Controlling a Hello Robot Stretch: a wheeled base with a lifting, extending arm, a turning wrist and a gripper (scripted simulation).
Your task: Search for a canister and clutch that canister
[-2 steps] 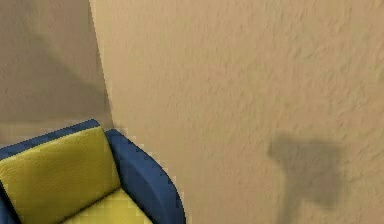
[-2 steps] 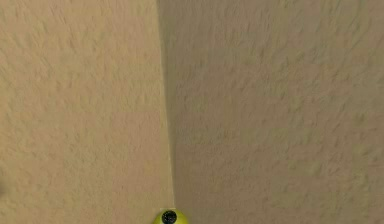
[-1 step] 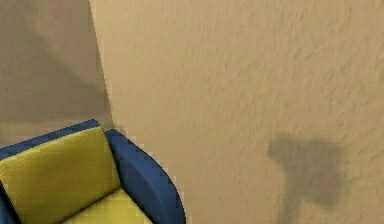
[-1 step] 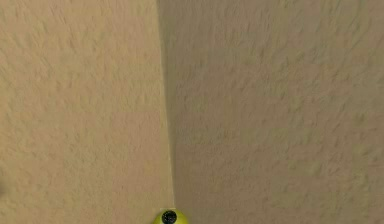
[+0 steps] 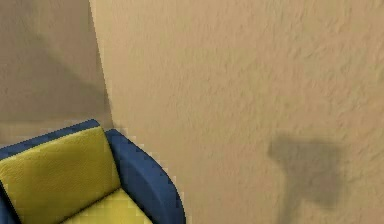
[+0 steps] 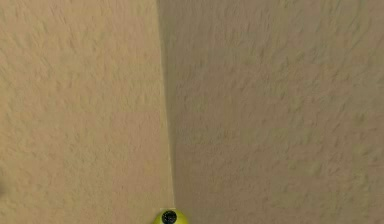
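A small round yellow thing (image 6: 169, 216) with a dark centre pokes up at the bottom edge of the arm side view, just below a wall corner. I cannot tell what it is.
A blue armchair (image 5: 140, 175) with yellow cushions (image 5: 60, 175) stands at the forward view's lower left, close against a tan textured wall (image 5: 250, 90). A wall corner (image 5: 100, 60) rises behind the chair. In the arm side view two tan walls meet at a corner (image 6: 165, 100) close by.
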